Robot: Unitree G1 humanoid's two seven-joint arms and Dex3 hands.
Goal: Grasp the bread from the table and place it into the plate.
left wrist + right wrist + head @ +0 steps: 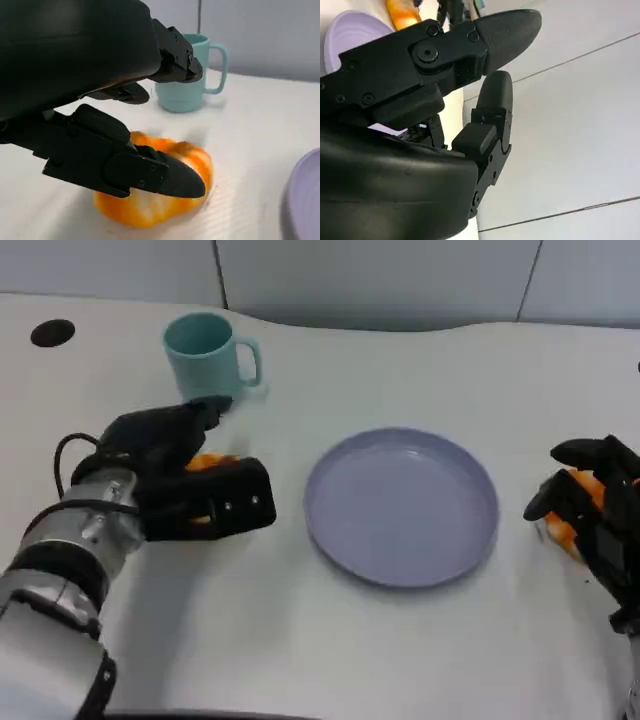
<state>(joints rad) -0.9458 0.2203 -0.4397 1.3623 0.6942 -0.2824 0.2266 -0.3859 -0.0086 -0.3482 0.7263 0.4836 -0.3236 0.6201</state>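
Orange, glossy bread roll (pixel 155 187) lying on white desk (pixel 330 660), left of round lavender plate (pixel 402 505). Left robot hand (pixel 190 485) cupped over it, fingers apart, prob. not gripped yet. Right robot hand (pixel 590 510) by another orange piece; grip can't tell. Teal mug (pixel 208 352) behind, not blocking path.

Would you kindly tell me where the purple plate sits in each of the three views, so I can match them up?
Head view: the plate lies at the centre of the picture, bare.
Left wrist view: a slice of its rim shows at the lower right edge.
Right wrist view: part of it shows at the upper left, behind the black fingers.
Shared landmark: the teal mug, seen in the head and left wrist views.
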